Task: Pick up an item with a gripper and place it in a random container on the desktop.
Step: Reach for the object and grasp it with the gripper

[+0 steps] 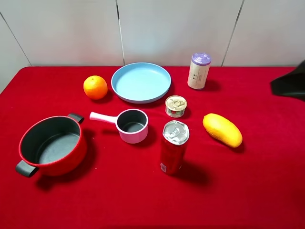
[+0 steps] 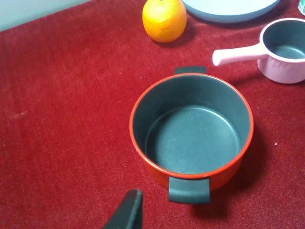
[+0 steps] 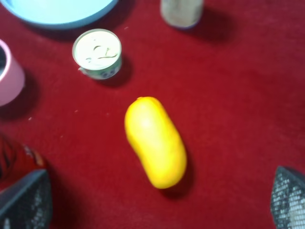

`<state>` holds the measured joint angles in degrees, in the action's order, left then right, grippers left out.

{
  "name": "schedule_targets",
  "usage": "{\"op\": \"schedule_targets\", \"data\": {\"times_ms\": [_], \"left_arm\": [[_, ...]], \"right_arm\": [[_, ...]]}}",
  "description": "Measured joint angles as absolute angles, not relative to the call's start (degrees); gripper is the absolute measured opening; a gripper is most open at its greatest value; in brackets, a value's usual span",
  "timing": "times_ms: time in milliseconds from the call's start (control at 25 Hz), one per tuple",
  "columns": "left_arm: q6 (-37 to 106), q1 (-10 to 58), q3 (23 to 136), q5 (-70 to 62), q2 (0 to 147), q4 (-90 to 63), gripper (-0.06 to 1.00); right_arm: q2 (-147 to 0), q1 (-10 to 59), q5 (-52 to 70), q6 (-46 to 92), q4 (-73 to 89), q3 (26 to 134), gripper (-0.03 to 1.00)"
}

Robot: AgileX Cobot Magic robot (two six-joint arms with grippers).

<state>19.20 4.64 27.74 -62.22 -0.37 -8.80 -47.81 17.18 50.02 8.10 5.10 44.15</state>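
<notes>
Can point(image 1: 174, 148) stands free beside saucepan point(image 1: 132, 125); right hand point(image 3: 157, 207) gapes apart, left hand point(image 2: 127, 213) unclear.

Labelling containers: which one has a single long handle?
The small pink saucepan; the red pot has two short side handles, the blue plate none.

a staged lab bench: a table point(image 1: 267, 191) draped in red cloth against a bare panelled wall point(image 1: 66, 28), with a pot point(image 1: 71, 160), an orange point(image 1: 95, 87) and a tin point(image 1: 176, 106) (each set apart) on it.
</notes>
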Motion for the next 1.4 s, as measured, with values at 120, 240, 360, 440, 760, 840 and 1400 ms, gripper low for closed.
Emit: {"op": "schedule_targets", "data": {"times_ms": [120,240,360,440,760,840,1400], "left_arm": [[19.2,4.64,27.74,-62.22,-0.37,-8.8,0.99],[19.2,4.64,27.74,-62.22,-0.37,-8.8,0.99],[19.2,4.64,27.74,-62.22,-0.37,-8.8,0.99],[19.2,4.64,27.74,-62.22,-0.37,-8.8,0.99],[19.2,4.64,27.74,-62.22,-0.37,-8.8,0.99],[19.2,4.64,27.74,-62.22,-0.37,-8.8,0.99],[19.2,4.64,27.74,-62.22,-0.37,-8.8,0.99]], "right_arm": [[-50.72,20.56,49.22,8.1,5.06,45.37,0.69],[-53.38,24.17,48.78,8.1,4.96,46.56,0.69],[-55.4,28.09,48.53,8.1,4.44,47.35,0.69],[-56.5,30.78,48.4,8.1,4.23,47.78,0.69],[-60.75,37.83,46.27,8.1,4.05,47.9,0.69],[-61.8,38.52,45.27,8.1,4.05,47.9,0.69],[-67.39,41.83,40.96,8.32,3.89,47.9,0.69]]}}
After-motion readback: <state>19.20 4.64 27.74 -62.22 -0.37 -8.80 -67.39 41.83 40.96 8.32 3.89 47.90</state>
